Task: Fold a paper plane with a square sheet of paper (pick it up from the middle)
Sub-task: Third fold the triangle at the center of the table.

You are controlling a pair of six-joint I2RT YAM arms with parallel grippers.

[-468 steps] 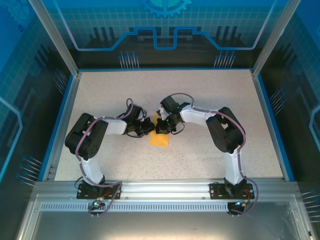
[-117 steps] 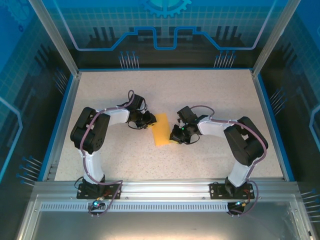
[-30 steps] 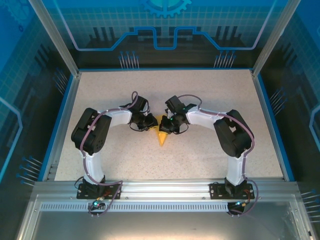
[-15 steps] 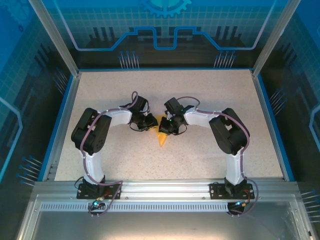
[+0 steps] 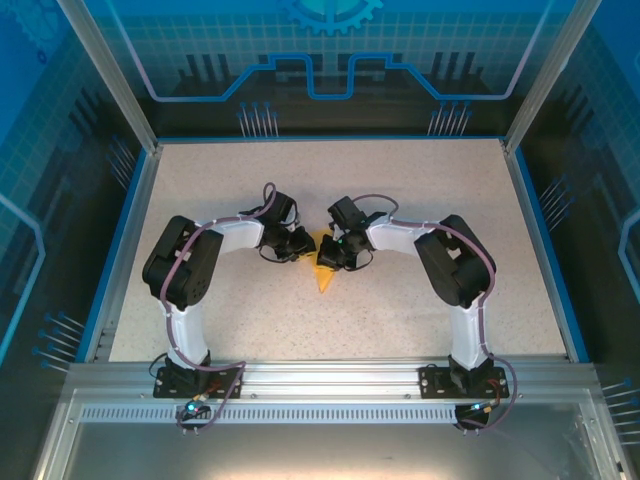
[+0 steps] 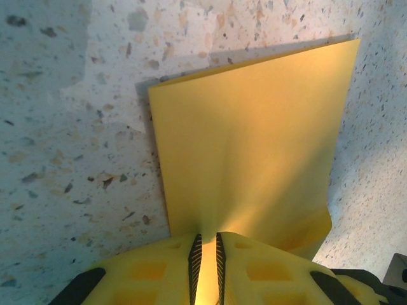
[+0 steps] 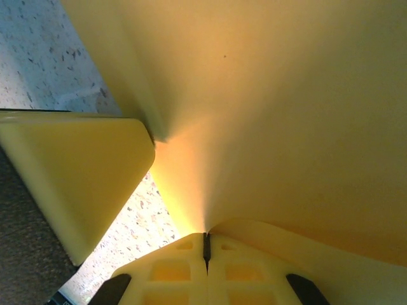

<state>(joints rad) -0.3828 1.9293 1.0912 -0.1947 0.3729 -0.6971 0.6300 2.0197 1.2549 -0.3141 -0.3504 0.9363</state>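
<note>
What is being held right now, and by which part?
The folded orange paper, pinched at its wide far end: right gripper on the right edge; its point is free.

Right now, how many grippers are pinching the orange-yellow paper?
1. The right gripper pinches the folded orange-yellow paper sheet from the right.

Plain, unmarked orange-yellow folded paper (image 5: 323,274) sits at centre frame on a beige table (image 5: 420,190) speckled with grey and brown flecks. The left arm (image 5: 185,290) and right arm (image 5: 462,300) show white links and black joints, trailed by purple cables (image 5: 375,197). A blue rim (image 5: 120,250) edges the table. At top of frame, blue panels (image 5: 330,50) carry a pale grid and circuit-style lines. In the wrist views, the fingers of the left gripper (image 6: 205,244) and right gripper (image 7: 205,244) look yellow.
</note>
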